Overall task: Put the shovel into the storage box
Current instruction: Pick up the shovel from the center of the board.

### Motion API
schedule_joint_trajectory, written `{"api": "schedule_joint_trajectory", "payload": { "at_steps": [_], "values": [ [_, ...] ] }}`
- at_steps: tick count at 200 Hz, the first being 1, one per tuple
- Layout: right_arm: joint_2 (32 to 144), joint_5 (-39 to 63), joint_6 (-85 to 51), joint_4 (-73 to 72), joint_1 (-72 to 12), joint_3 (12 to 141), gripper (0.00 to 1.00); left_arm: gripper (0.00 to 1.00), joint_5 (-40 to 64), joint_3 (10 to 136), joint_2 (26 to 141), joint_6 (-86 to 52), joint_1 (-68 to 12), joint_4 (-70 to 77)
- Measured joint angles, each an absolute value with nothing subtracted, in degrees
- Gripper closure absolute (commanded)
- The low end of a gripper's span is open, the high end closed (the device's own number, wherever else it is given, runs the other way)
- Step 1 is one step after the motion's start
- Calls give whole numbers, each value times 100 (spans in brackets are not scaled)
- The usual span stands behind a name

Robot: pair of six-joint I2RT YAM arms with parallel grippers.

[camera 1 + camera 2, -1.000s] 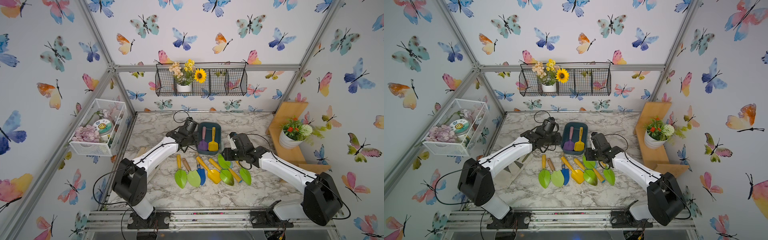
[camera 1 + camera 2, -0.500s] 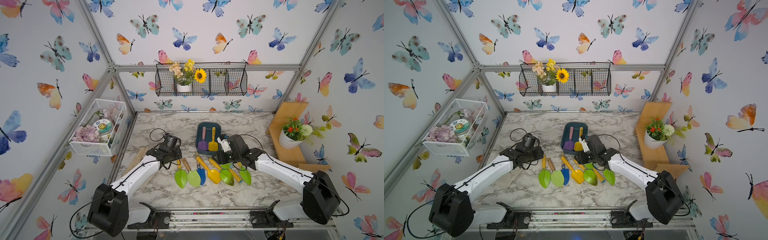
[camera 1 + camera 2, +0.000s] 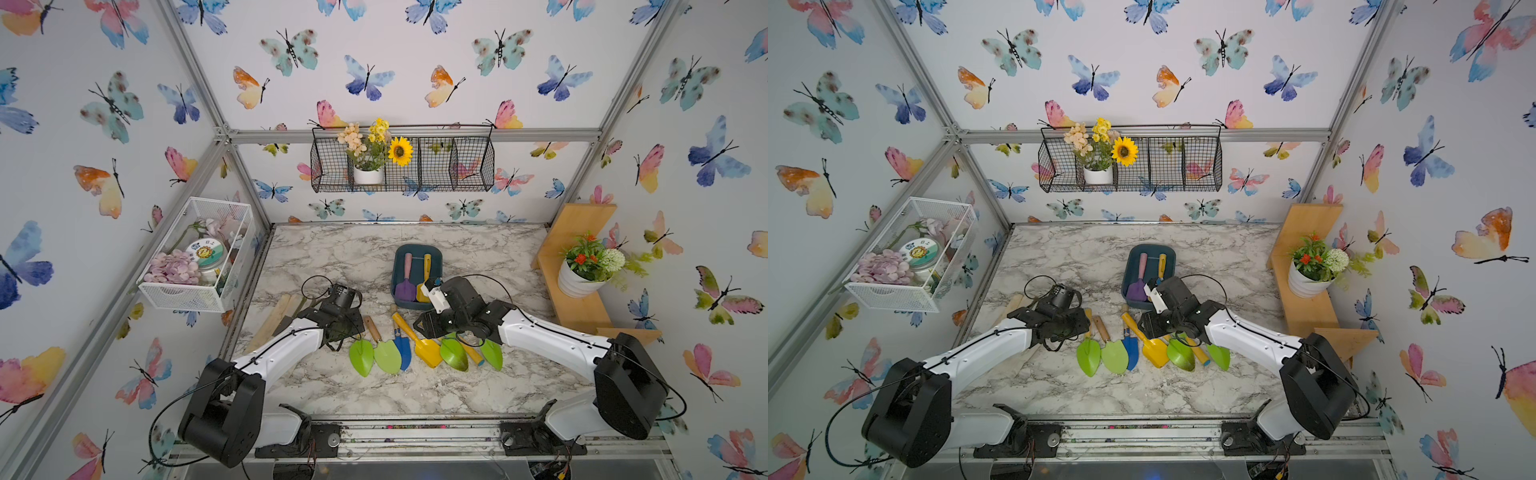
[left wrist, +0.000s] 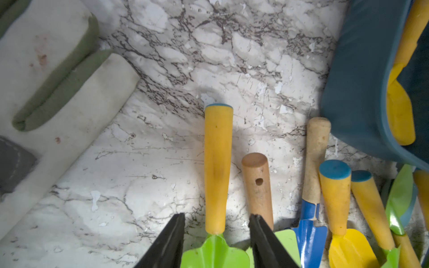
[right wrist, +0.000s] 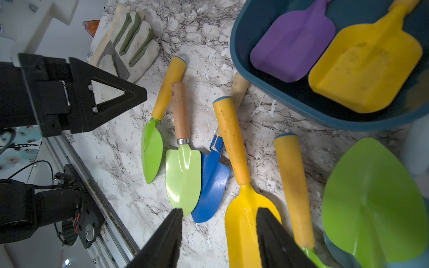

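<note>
Marble tabletop (image 3: pixel 332 257) carries everything you need to watch. At the far left a white wire-mesh basket (image 3: pixel 195 257) hangs on the wall, and folded work gloves (image 4: pixel 58 81) lie at the table's left edge, apart from the tools.

Next is your left gripper (image 4: pixel 217 217). Its jaws are spread and straddle the yellow handle of the green shovel (image 4: pixel 218 167) close to the blade. A gap shows on either side, so nothing is pinched. Mind the wooden-handled shovel (image 4: pixel 256 183) lying just beside it: in the left wrist view one finger crosses in front of that handle's lower end.

Rightward the row runs on, most blades toward the robot's base. You have a blue shovel (image 5: pixel 213 181) touching the wooden-handled one's blade, a yellow shovel (image 5: pixel 232 143), a dark-green shovel (image 3: pixel 454 353) and a last green shovel (image 3: pixel 492 353). Your right gripper (image 5: pixel 219 210) sits over the blue and yellow blades, jaws apart, nothing clamped between them.

Behind the row, near the table's middle, stands the storage box (image 3: pixel 395 270), its near wall just beyond the handle ends. A purple shovel (image 5: pixel 292 39) and a second yellow shovel (image 5: pixel 366 65) already lie inside, side by side. In both top views your right arm's wrist covers the box's near right corner.

At the far right, a wooden shelf (image 3: pixel 582 309) holds a potted plant (image 3: pixel 586 266), well apart from the tools.
</note>
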State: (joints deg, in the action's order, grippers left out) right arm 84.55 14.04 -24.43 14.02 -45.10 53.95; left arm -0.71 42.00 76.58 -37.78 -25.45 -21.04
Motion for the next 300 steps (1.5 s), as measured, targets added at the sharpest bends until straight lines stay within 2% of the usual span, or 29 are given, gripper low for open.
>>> {"api": "schedule_joint_trajectory", "payload": {
  "at_steps": [100, 149, 171, 200, 300],
  "values": [
    [8643, 1275, -2502, 1409, -4510, 5406, 45, 63, 75, 3951, 8265, -3771, -2545, -1645],
    [8654, 1210, -2502, 1406, -4510, 5419, 46, 77, 73, 3951, 8418, -3728, -2545, -1538],
    [8670, 1177, -2502, 1413, -4510, 5454, 45, 91, 71, 3953, 8416, -3717, -2545, -1531],
    [8691, 1122, -2499, 1417, -4510, 5520, 46, 99, 62, 3970, 8416, -3651, -2545, -1573],
    [8768, 1070, -2477, 1431, -4510, 5599, 45, 100, 30, 4593, 8001, -3542, -2615, -2320]
  ]
}}
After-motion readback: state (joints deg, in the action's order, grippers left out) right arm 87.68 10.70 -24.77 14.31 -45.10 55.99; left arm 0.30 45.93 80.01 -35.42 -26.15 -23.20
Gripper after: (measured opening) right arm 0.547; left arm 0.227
